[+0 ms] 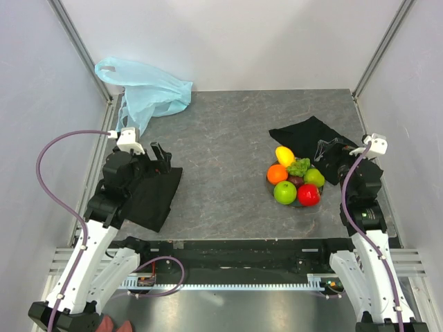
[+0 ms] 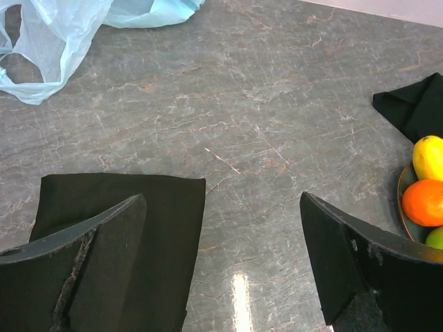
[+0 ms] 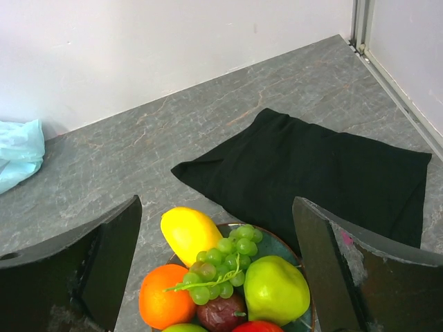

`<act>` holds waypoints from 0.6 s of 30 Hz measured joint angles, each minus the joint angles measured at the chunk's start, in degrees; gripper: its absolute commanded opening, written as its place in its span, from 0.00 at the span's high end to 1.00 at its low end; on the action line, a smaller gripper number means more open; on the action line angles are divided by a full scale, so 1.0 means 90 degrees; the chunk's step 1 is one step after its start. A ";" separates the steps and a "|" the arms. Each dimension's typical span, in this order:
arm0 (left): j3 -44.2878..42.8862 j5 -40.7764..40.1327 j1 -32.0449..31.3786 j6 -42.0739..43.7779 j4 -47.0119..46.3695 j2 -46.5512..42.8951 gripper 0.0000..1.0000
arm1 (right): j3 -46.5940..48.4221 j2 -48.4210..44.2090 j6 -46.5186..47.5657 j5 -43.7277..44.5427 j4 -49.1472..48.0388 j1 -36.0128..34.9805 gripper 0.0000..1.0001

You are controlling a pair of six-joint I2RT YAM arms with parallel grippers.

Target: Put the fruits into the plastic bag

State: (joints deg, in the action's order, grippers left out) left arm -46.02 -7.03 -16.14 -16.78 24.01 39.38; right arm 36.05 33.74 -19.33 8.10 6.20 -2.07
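Right, nothing has gone into the plastic bag [image 1: 149,90] yet. It lies crumpled in the far-left corner of the table [image 1: 228,138], well apart from the fruits [image 1: 296,181], which all sit heaped on the plate [image 3: 275,243] at the near right.

The left gripper [image 2: 223,204] hangs over a black cloth [image 1: 156,197] with its jaws spread wide and nothing between them. The right gripper [image 3: 216,204] hovers just beside the plate, equally wide and empty. So this looks like the very start, lining up for a first pick.

The right arm is the one placed for it. The yellow fruit [image 3: 188,233] and the green apple [image 3: 275,290] sit on the outside of the heap and look easiest to close on. The grape bunch [image 3: 225,259] is draped across the top, over the dark purple fruit [image 3: 220,312] and against the orange [image 3: 164,296]. Whatever gets lifted has a long trip across to that bag, and the left arm will probably need to hold it open.

Harder to read: the bag's mouth cannot be made out. One handle loop shows in the left wrist view, but the bag is cut off at the frame edge there. The red apple [image 1: 309,195] barely peeks into the right wrist view, and most of the plate hides under the pile. A second black cloth [image 1: 304,135] lies just beyond it.
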 measured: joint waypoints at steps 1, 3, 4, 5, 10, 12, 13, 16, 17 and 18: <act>0.0000 0.0005 0.0000 0.0000 0.0000 0.0019 0.01 | 0.0000 -0.0015 0.0000 0.0015 0.0010 0.0000 0.02; 0.0000 0.0005 0.0005 0.0000 0.0010 0.0066 0.01 | 0.0000 -0.0036 0.0000 0.0041 0.0027 0.0000 0.02; 0.0000 0.0002 0.0005 0.0000 0.0024 0.0087 0.01 | 0.0000 -0.0039 0.0000 0.0046 0.0036 0.0000 0.02; 0.0000 0.0002 0.0005 0.0000 0.0034 0.0095 0.01 | 0.0000 -0.0044 0.0000 0.0053 0.0039 0.0000 0.02; 0.0000 0.0017 0.0005 0.0000 0.0034 0.0107 0.01 | 0.0000 -0.0046 0.0000 0.0092 0.0041 0.0000 0.02; 0.0000 0.0104 0.0007 0.0029 0.0029 0.0107 0.02 | 0.0000 -0.0039 0.0000 0.0095 0.0041 0.0000 0.02; 0.0000 0.0177 0.0005 0.0063 0.0017 0.0102 0.03 | 0.0000 -0.0029 0.0000 0.0092 0.0041 0.0000 0.02; 0.0000 0.0590 0.0005 0.0253 -0.0063 0.0070 0.05 | 0.0000 0.0000 0.0002 0.0080 0.0041 0.0000 0.02; 0.0000 0.0680 0.0005 0.0306 -0.0092 0.0056 0.05 | 0.0000 0.0012 0.0005 0.0061 0.0041 0.0000 0.02; 0.0000 0.0719 0.0005 0.0335 -0.0119 0.0044 0.04 | 0.0000 0.0012 0.0010 0.0029 0.0041 0.0000 0.02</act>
State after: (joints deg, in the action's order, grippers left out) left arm -46.02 -0.56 -16.10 -13.76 22.94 39.77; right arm 36.05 33.85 -19.25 8.36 6.57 -2.07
